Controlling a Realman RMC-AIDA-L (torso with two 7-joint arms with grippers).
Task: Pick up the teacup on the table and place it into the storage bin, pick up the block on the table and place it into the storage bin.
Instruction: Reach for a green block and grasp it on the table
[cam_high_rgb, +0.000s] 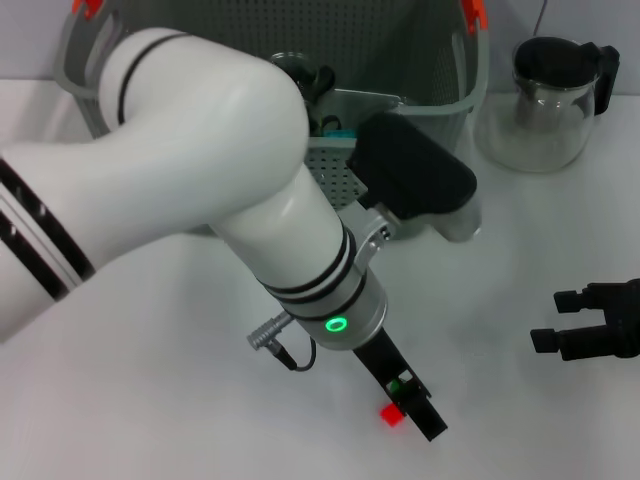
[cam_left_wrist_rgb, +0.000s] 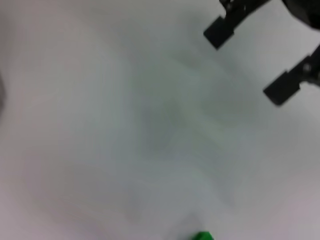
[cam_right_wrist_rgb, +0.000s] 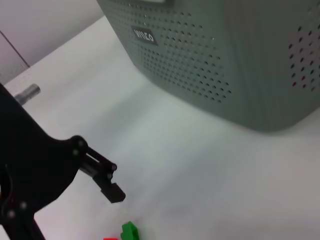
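While angled steeply down, left gripper (cam_high_rgb: 415, 408) low over the red block (cam_high_rgb: 392, 414), jaws fully open.

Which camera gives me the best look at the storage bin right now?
Right wrist view: the storage bin shows its perforated wall, black label and base on the table. In the head view the left arm covers most of the bin. The left wrist view shows none of it.

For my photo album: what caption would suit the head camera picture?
Left gripper lowered over small red and green blocks before the storage bin; right gripper waits open nearby.
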